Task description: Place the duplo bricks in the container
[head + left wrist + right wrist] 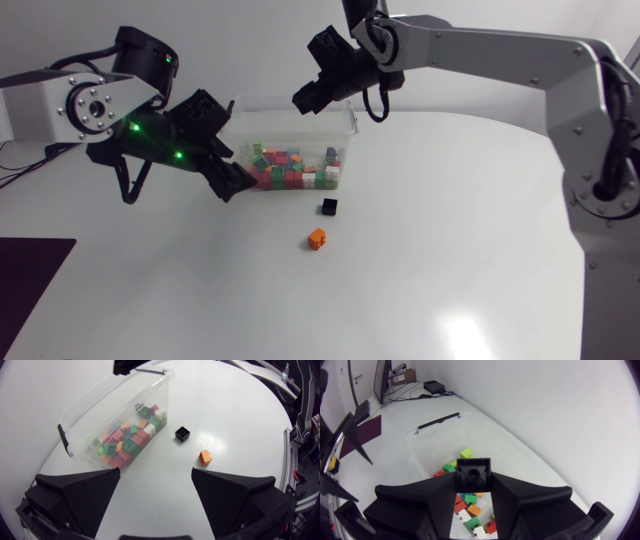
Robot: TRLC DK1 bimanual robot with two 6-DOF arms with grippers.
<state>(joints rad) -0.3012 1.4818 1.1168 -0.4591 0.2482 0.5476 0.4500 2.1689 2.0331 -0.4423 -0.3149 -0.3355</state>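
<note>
A black duplo brick (474,473) is hanging pinched in the right end effector (308,98), the container (427,455) directly beneath; releasing it looks next, while the left end effector (156,477) is standing spread.

Bright overhead light, glare on table (470,335)

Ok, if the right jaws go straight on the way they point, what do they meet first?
Probably the loose bricks heaped in the clear container, directly beyond the black brick the right jaws hold. Nothing shows in between, though depth is unclear.
</note>
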